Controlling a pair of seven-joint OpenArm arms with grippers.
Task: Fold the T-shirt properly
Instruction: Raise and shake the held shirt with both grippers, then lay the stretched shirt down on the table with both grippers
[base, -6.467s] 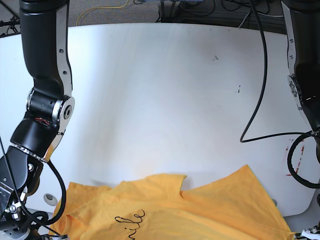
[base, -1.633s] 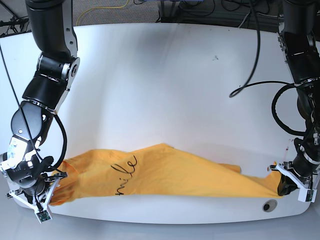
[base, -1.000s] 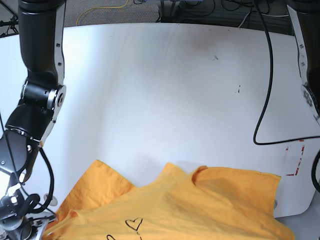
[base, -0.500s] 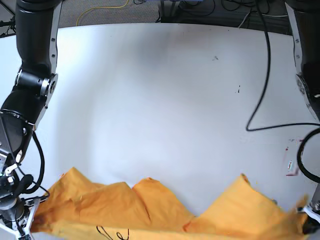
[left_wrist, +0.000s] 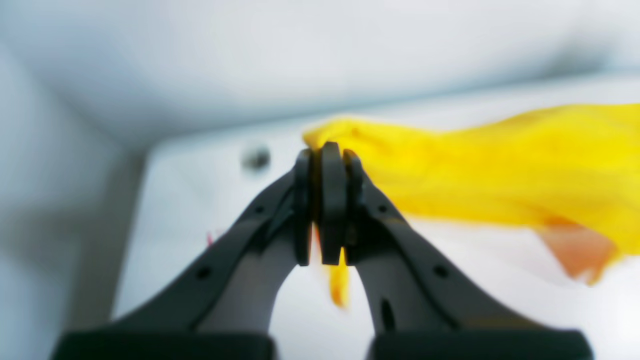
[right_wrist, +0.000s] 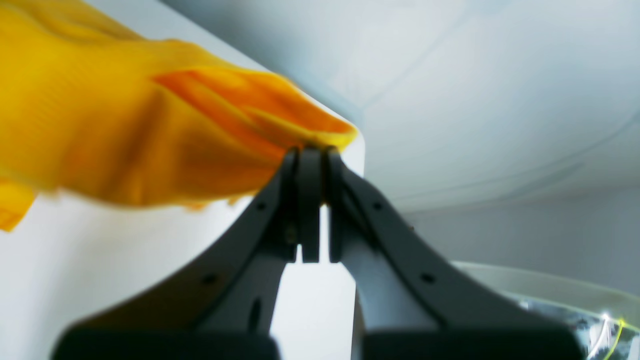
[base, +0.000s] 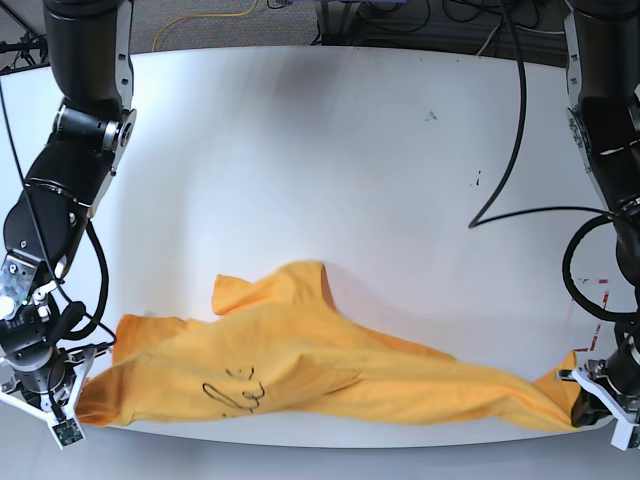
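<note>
The T-shirt (base: 330, 365) is stretched in a long, rumpled band across the near edge of the white table (base: 330, 160), running almost from one side of the base view to the other. It is orange-yellow, bunched and twisted rather than flat, with a flap of cloth standing up and curling over near its middle-left part. Black cursive lettering shows on the lower left portion of the fabric (too creased and blurred to read), and soft folds fan out toward both ends.

The right gripper (base: 62, 395), at the left of the base view, is clamped on one end of the shirt; the right wrist view shows its fingers (right_wrist: 310, 200) pressed together with a gathered wad of T-shirt (right_wrist: 150, 130) pinched at the tips. The left gripper (base: 592, 400), at the right of the base view, grips the other end: in the left wrist view its jaws are squeezed together on the cloth (left_wrist: 475, 165), and a sliver of yellow fabric hangs between them below the tips. Both wrist views are motion-blurred, so the part of the garment each end belongs to is probably a hem or sleeve corner, but that cannot be told for certain.
</note>
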